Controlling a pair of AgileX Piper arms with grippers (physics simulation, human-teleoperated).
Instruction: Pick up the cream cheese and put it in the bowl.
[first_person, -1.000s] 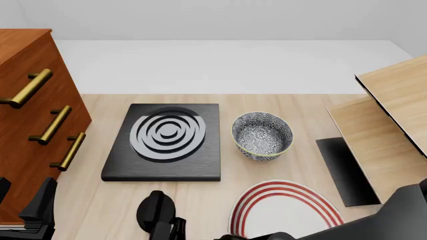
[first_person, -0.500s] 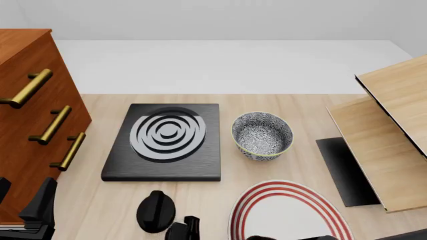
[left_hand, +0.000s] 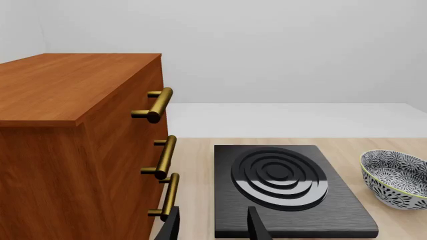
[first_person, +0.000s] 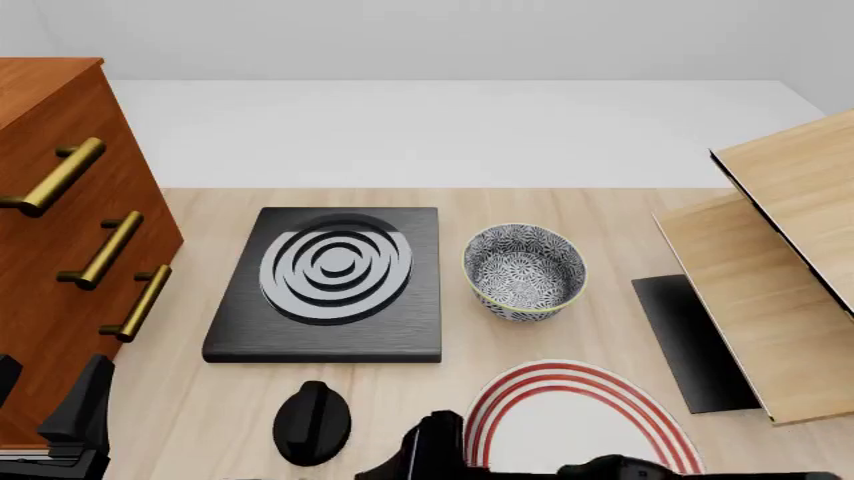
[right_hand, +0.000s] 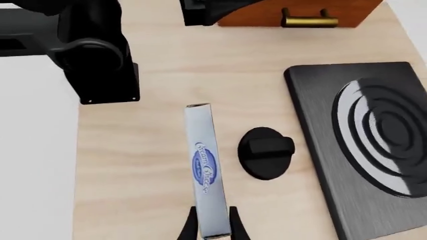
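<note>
The cream cheese (right_hand: 204, 167), a narrow white and pale-blue box with a dark blue oval logo, is clamped at one end by my right gripper (right_hand: 212, 229). It hangs above the wood table beside a black knob (right_hand: 266, 152). In the front view the box is hidden, and only the right arm's dark wrist (first_person: 430, 452) shows at the bottom edge. The bowl (first_person: 525, 270), deep with a blue-grey floral pattern, stands empty right of the black stove plate (first_person: 327, 285). It also shows in the left wrist view (left_hand: 395, 178). My left gripper (left_hand: 213, 230) is open and empty by the cabinet.
A wooden cabinet (first_person: 60, 250) with brass handles stands at the left. A large red-striped white plate (first_person: 574, 420) lies near the front, right of the knob (first_person: 311, 420). A wooden rack (first_person: 774, 270) stands on the right. The left arm's base (right_hand: 87, 45) is nearby.
The right arm has shifted along the bottom edge. Its big link at the lower right has left the view, and its wrist now shows between knob and plate. Nothing else moved.
</note>
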